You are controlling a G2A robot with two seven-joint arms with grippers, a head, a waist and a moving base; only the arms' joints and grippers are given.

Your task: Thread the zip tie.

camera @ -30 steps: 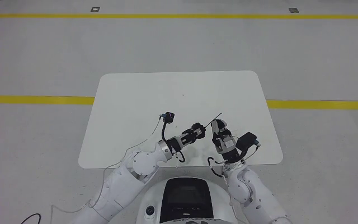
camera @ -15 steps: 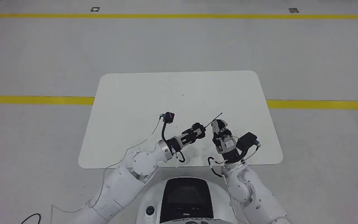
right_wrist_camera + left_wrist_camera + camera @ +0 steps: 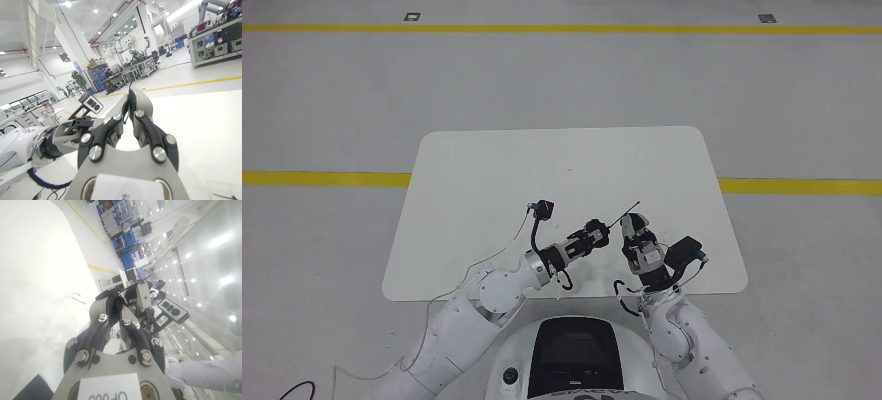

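Note:
My right gripper (image 3: 129, 98) is shut on the thin black zip tie (image 3: 130, 84). The tie's tip sticks out past the fingertips and its strap runs back between the pads. From above, the zip tie (image 3: 626, 215) slants over the table's front part between my right gripper (image 3: 634, 226) and my left gripper (image 3: 598, 231), which stand close together. My left gripper (image 3: 113, 300) is shut, with a thin black strap (image 3: 92, 354) showing between its fingers. Just beyond it stands the right gripper (image 3: 144, 289) with the tie's tip (image 3: 149, 275) poking out.
The white table (image 3: 542, 180) reaches far beyond both grippers. A thin black curved piece (image 3: 77, 297) lies on it ahead of the left gripper. Another thin dark strip (image 3: 225, 196) lies on the table near the right arm. The front edge (image 3: 442, 296) is close to both arms.

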